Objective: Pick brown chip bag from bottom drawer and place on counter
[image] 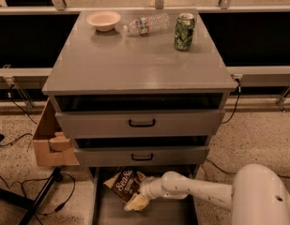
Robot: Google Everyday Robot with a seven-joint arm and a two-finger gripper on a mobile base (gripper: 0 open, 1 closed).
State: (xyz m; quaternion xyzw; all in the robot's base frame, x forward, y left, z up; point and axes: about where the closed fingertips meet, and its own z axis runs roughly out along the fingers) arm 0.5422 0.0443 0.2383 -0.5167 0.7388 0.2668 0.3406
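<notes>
Arm (pixel 201 191) stretched left, tool (pixel 139 197) low

light: you get warm, dim light from above
surface (pixel 135 64): faint sheen
pincer (pixel 137 201): down in the shadowed bottom drawer (pixel 109 215)
</notes>
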